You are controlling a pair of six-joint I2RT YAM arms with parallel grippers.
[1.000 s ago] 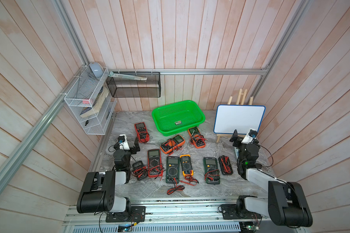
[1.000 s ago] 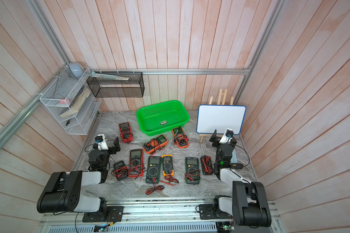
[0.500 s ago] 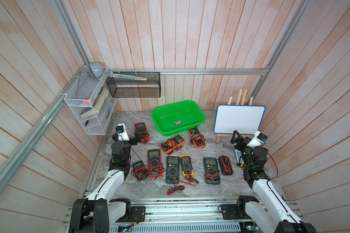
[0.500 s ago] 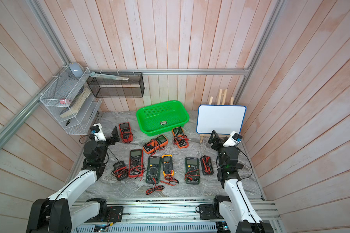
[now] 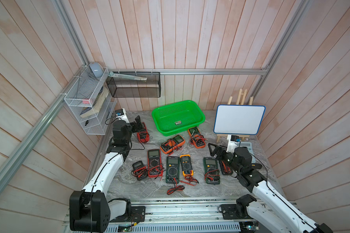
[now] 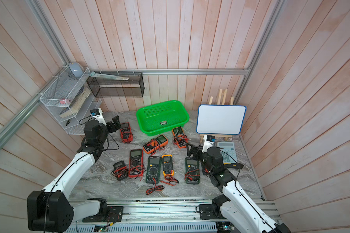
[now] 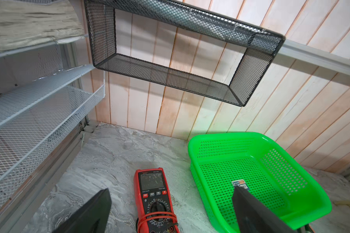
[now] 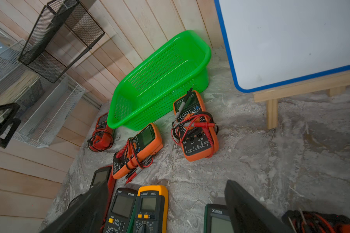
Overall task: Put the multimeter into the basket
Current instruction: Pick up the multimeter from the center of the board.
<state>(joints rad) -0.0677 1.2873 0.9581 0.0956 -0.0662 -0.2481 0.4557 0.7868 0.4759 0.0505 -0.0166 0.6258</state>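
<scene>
The green basket (image 5: 178, 118) (image 7: 251, 175) (image 8: 160, 80) stands empty at the back middle of the table. Several multimeters lie in front of it. My left gripper (image 5: 138, 124) (image 7: 171, 188) hangs open well above a red multimeter (image 5: 142, 134) (image 7: 156, 199) left of the basket, nothing held. My right gripper (image 5: 215, 150) (image 8: 167, 181) is open and empty over bare table, near a green multimeter (image 5: 211, 170). An orange multimeter (image 8: 196, 129) lies ahead of it.
A whiteboard on a wooden easel (image 5: 238, 119) stands at the back right, with a calculator (image 6: 226, 151) beside my right arm. A white wire rack (image 5: 89, 107) and a black mesh bin (image 5: 133, 86) hang on the walls. Loose red and black leads (image 5: 175, 189) trail at the front.
Both arms have unfolded and reached out. The left gripper moved back over the red multimeter; the right gripper swung inward toward the row of multimeters.
</scene>
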